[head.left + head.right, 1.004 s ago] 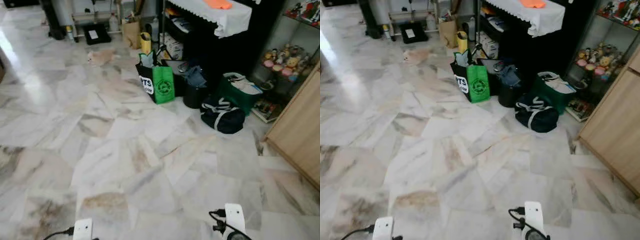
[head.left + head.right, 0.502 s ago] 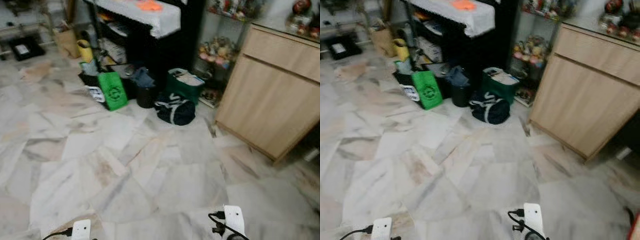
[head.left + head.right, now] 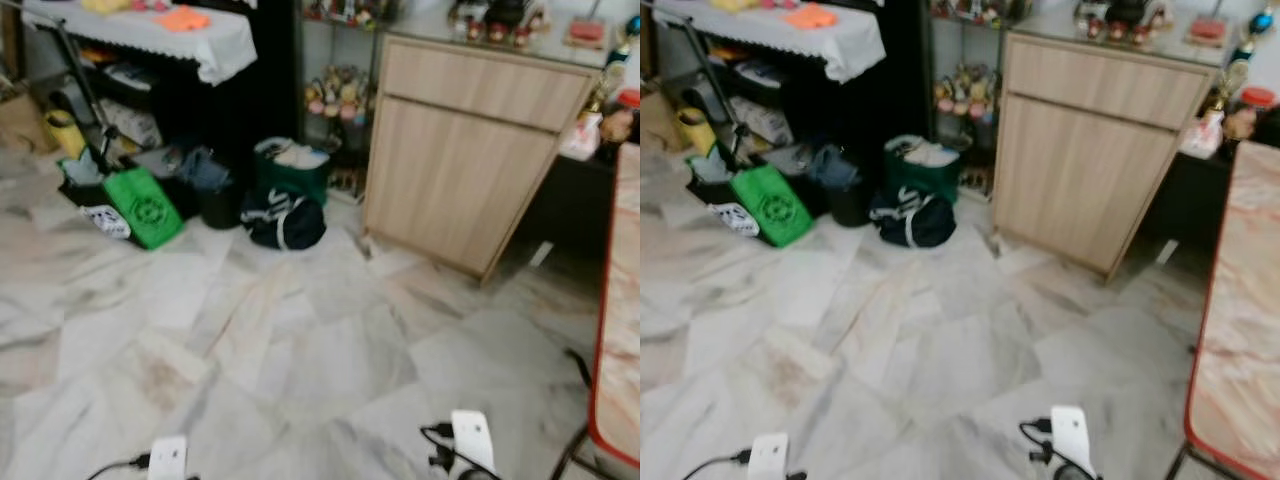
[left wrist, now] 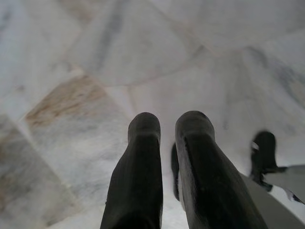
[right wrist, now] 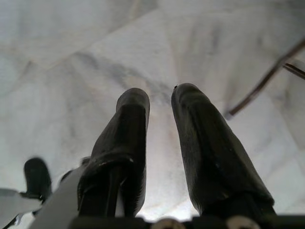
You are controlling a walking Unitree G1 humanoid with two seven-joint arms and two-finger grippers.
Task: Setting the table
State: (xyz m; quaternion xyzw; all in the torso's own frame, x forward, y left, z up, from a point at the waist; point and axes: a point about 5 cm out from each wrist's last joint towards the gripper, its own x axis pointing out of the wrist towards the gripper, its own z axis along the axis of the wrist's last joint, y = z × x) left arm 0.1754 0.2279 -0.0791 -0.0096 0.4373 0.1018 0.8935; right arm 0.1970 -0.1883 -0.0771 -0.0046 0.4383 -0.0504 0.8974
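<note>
Both grippers hang low over the marble floor [image 3: 300, 340] with nothing between their fingers: the left gripper [image 4: 164, 124] has its two black fingers parted by only a narrow gap, and the right gripper [image 5: 159, 102] shows a slightly wider gap, so each is released and empty. The dining table [image 3: 1240, 330], with a pinkish marbled top and a red rim, stands at the far right of the head views, well apart from both grippers, its edge nearer the right arm. Ahead stands a light wooden cabinet [image 3: 470, 160]. Left of it, a dark duffel bag [image 3: 283, 218] and a green shopping bag [image 3: 148, 208] sit on the floor beneath a black shelf draped with a white cloth [image 3: 150, 35].
</note>
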